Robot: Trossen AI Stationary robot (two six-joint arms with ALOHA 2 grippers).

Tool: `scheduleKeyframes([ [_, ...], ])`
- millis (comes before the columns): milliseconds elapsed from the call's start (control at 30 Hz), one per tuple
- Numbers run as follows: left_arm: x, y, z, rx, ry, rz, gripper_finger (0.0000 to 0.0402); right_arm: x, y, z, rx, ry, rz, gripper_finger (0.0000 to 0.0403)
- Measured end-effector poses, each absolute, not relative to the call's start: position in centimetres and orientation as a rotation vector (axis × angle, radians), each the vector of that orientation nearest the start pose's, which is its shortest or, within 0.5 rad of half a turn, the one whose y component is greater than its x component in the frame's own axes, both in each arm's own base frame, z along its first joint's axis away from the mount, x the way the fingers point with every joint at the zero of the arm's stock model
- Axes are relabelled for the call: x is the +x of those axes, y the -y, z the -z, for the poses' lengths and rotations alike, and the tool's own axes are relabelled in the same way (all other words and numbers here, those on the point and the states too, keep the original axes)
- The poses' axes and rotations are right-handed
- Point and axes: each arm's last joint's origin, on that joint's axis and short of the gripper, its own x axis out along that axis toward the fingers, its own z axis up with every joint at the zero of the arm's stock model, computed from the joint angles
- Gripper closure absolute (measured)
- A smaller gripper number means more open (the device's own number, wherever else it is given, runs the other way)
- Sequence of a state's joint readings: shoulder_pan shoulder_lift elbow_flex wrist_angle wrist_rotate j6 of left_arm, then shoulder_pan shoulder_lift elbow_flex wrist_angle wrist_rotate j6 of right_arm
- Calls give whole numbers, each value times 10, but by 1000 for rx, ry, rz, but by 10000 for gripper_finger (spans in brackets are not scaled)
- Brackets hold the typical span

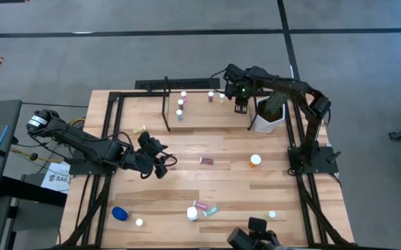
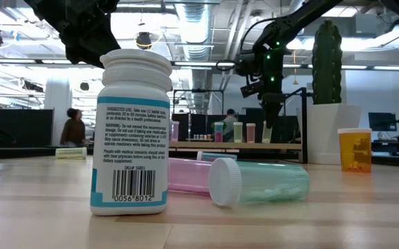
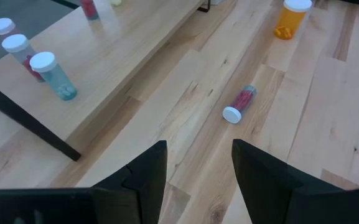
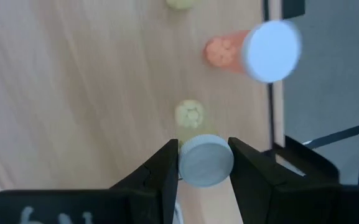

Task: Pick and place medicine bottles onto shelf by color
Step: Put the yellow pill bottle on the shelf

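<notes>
The right gripper is clamped on the white cap of a small bottle, held upright over the right end of the shelf, so the coming release goes straight down. Its body looks yellow-green in the low view, though that is hard to tell. A pink-orange vial stands just beside it. The left gripper hangs part open and empty over the bench, the lying red bottle ahead of it.

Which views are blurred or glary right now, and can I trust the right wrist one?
Right wrist view: white cap between the fingers is fairly crisp, the orange bottle beyond is soft. Low view: bright ceiling lights, arms silhouetted. High view: even light.
</notes>
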State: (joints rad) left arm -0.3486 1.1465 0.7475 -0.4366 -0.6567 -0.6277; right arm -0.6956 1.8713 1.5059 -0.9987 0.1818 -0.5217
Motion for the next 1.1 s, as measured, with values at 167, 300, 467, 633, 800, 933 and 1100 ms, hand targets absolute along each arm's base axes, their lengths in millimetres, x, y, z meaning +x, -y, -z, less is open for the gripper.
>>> scheduleKeyframes([
  [167,214,59,-237,-190,-608,-498,233,278,239,-228,-62,-1501,349,257],
  [300,214,59,-237,-190,-606,-501,233,278,239,-228,-58,-1500,354,257],
  [467,214,58,-237,-195,-604,-507,233,279,240,-228,-66,-1482,363,256],
  [633,214,58,-237,-195,-604,-507,233,279,240,-227,-65,-1484,362,235],
  [800,214,58,-237,-195,-603,-508,233,279,240,-228,-108,-1521,411,199],
  [933,214,58,-237,-195,-603,-508,233,280,238,-233,-135,-1550,427,177],
  [1100,214,58,-237,-203,-601,-509,233,285,233,-245,-142,-1550,416,175],
])
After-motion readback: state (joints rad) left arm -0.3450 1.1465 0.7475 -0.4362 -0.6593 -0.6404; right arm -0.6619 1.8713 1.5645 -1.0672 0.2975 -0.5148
